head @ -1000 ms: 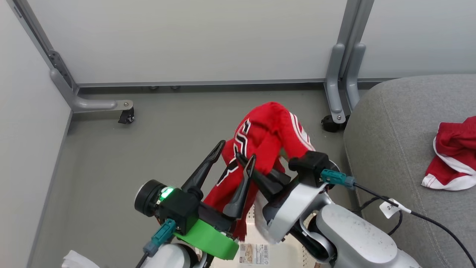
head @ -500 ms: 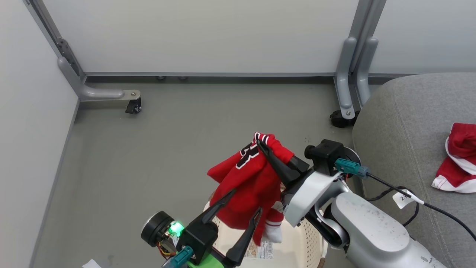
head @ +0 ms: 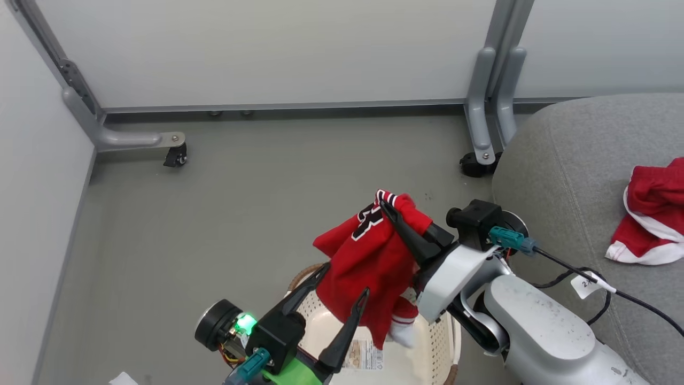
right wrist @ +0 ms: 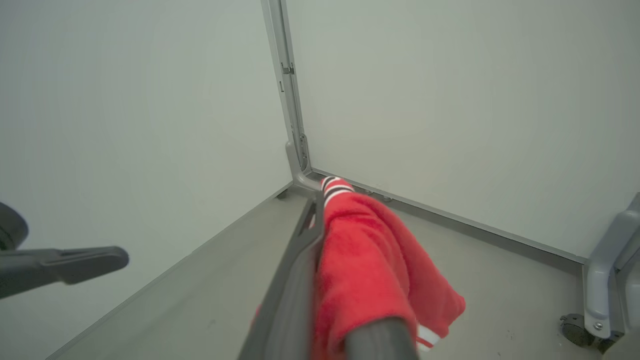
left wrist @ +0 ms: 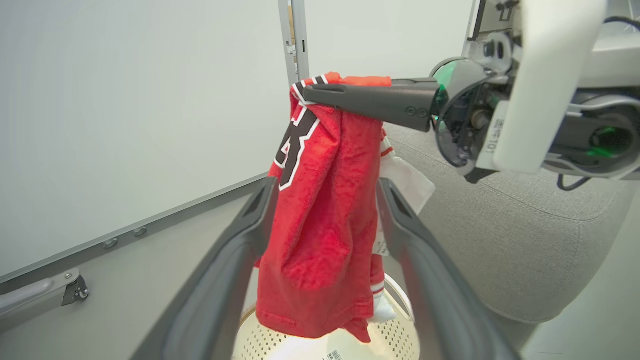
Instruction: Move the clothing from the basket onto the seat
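Jersey pinched tight in right gripper, dangling over basket rim. Left gripper spread wide, 2 fingers flanking the cloth. Seat edge just right of basket, 1 more red garment on it; bare floor off left.

The floor ahead and leftward lies bare up to the partition, whose castered leg stands just beside the seat. The jersey pinched in the right claw hangs between the spread fingers of the left claw, above the basket. Red shorts take the seat's far right; the nearer cushion is bare.
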`<state>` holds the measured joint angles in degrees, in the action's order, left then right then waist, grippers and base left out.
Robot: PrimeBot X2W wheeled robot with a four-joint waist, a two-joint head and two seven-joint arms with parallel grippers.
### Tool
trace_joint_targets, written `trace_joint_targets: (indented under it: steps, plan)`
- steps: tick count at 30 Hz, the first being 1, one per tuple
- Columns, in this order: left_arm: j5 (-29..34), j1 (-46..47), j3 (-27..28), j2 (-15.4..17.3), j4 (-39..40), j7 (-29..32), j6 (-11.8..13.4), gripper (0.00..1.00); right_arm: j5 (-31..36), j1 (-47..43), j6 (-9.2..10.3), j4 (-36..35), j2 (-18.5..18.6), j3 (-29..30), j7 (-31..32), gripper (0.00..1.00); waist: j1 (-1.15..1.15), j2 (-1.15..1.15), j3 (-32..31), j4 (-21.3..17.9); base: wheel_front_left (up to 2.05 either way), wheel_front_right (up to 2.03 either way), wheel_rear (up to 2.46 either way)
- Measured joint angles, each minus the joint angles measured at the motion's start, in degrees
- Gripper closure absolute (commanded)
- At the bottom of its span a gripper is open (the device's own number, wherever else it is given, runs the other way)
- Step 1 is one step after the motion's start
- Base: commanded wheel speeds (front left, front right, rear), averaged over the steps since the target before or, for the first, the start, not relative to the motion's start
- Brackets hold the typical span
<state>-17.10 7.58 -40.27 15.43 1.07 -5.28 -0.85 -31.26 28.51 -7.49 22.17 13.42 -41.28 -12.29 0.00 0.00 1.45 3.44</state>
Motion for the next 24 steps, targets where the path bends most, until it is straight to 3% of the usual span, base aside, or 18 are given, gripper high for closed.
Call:
trace_joint_targets:
  steps: [8, 24]
  plan:
    - [0.0, 1.1, -0.1, 0.8, 0.9, 0.6, 0.0, 0.00, 0.3, 0.7, 0.00, -0.2, 0.3, 1.1, -0.4, 1.00, 0.00, 0.00, 1.1, -6.1, 0.00, 0.00, 0.00]
    - [1.0, 4.6, -1.7, 1.5, 1.6, 2.6, -1.1, 0.00, 0.9, -0.2, 0.00, 1.0, 2.0, 7.4, -1.8, 1.00, 0.00, 0.00, 4.8, -23.7, 0.00, 0.00, 0.00]
